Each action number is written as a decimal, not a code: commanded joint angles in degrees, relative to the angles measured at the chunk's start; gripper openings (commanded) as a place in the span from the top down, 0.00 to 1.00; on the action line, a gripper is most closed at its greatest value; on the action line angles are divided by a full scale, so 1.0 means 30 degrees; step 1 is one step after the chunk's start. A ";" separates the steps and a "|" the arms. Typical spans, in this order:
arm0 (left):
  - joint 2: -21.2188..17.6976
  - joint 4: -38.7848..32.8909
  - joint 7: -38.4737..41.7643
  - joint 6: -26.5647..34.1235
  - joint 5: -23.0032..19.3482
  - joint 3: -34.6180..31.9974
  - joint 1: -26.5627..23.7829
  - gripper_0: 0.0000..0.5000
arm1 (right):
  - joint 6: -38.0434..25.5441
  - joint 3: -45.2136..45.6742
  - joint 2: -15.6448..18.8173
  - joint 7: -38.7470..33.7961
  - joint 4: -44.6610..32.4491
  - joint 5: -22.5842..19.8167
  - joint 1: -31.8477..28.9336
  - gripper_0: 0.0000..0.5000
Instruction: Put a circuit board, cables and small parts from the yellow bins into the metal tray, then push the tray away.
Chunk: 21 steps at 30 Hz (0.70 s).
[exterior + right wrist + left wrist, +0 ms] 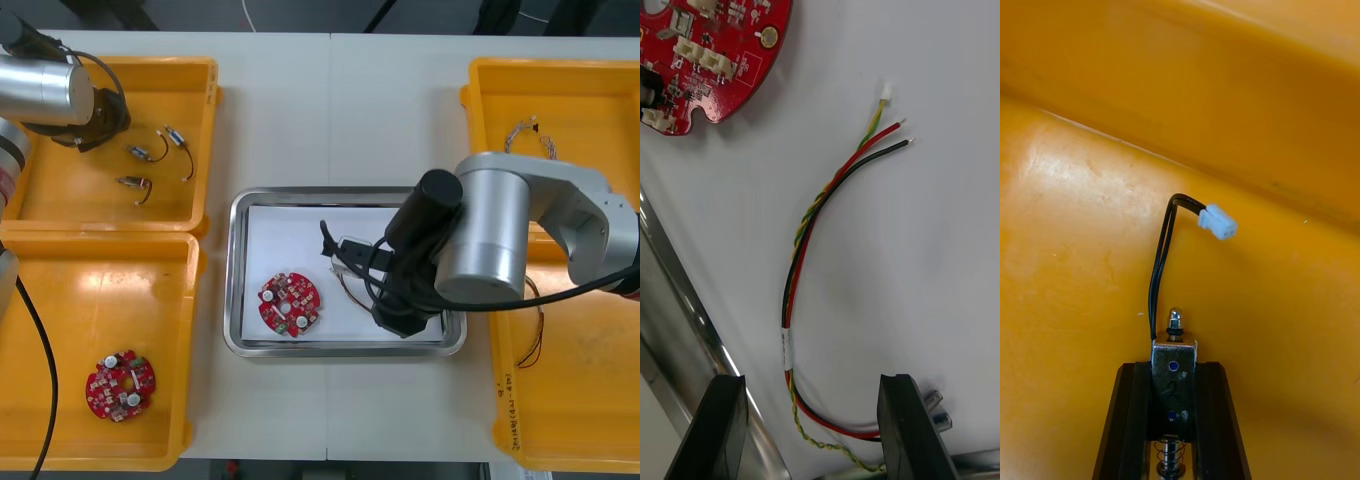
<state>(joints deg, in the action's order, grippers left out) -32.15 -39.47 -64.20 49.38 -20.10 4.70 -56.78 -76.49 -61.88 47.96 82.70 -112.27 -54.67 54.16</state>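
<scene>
One small metal part (1174, 365) in left jaws, cable (787, 300) between right jaws

1. The metal tray (236, 280) is gleaming at its polished rim, looking matt white inside.
2. The yellow bin (1075, 262) is showing smooth, glossy plastic.
3. The small metal part (1174, 364) is shining brightly.

Left gripper (1174, 369): my fingers pinch a small metal part (1174, 354) between them. Right gripper (809, 384): my fingers stand wide apart.
</scene>
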 commanded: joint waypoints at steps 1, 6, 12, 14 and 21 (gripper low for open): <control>0.0169 -0.0378 0.0687 0.0853 -0.0154 0.0103 -0.0877 1.00 | -0.1897 0.2991 0.0303 0.0323 -0.1013 -0.1522 0.0551 0.00; -0.0241 -0.2048 0.0570 0.3519 -0.0154 -0.0336 -0.0877 1.00 | -0.4270 0.5277 0.0537 0.0206 -0.1657 -0.2869 0.0551 0.00; -0.0739 -0.4333 0.0219 0.6830 -0.0184 -0.1098 -0.0848 1.00 | -0.7698 0.8470 0.1006 -0.0058 -0.2595 -0.3836 0.0581 0.00; -0.0798 -0.4802 0.0043 0.7621 -0.0184 -0.1274 -0.0877 1.00 | -0.8723 0.9378 0.1094 -0.0175 -0.2741 -0.4100 0.0551 0.00; -0.1150 -0.6999 -0.0191 1.0755 -0.0272 -0.1684 -0.0818 1.00 | -1.1171 1.2396 0.1094 -0.0468 -0.2858 -0.4510 0.0551 0.00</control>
<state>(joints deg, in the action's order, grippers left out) -32.51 -56.33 -64.21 78.85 -20.33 1.11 -57.22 -109.71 -29.04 49.59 82.66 -119.34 -67.51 54.16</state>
